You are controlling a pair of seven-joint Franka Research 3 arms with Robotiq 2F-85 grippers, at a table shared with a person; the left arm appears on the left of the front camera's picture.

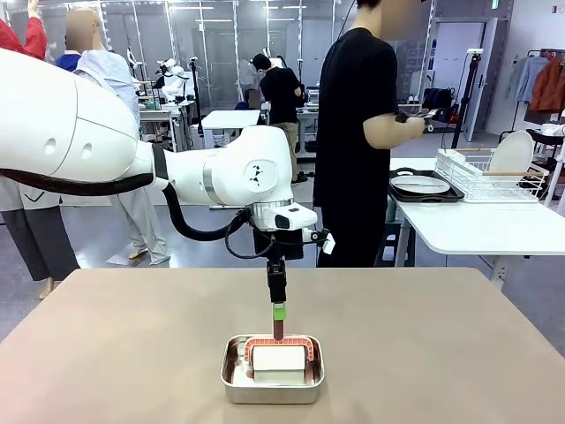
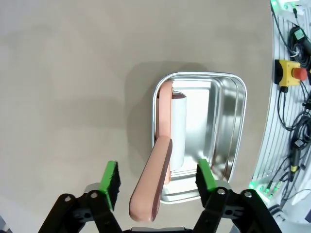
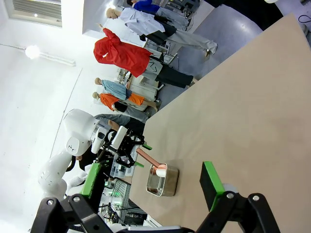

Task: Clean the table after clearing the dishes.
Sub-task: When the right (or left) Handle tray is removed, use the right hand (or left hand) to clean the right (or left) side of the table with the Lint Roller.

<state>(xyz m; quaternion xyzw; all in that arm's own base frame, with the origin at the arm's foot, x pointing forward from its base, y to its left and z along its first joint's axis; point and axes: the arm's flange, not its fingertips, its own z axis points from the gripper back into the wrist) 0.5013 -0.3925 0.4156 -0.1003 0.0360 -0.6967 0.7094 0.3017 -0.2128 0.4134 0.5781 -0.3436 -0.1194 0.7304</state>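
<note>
Steel walls the one container within our reach: a small pan (image 2: 228, 126) sitting right under the left gripper (image 2: 156, 169). Inside it lies a lint roller (image 2: 178, 127), its white roll flat on the pan floor and its pink handle (image 2: 151, 187) slanting up over the far rim and in between our fingers. We see nothing else in the pan.

The left gripper stands partway apart, one green pad on each side of the handle with a gap showing on both sides, so we judge that it grips nothing yet. To do this grab well, we should keep the handle centred between the pads and close squarely on its thick upper part. Then we should lift straight up, so the roll clears the rim without dragging the pan along.

The right gripper (image 3: 151, 170) is spread wide and empty, well off to the side of the pan. The beige surface (image 2: 68, 82) under the left gripper carries the pan. Beyond that gripper and off to its right, a white plate (image 1: 422, 185) rests on a dark tray (image 1: 399, 195) on a white surface (image 1: 477, 228), so the dishes look cleared.
</note>
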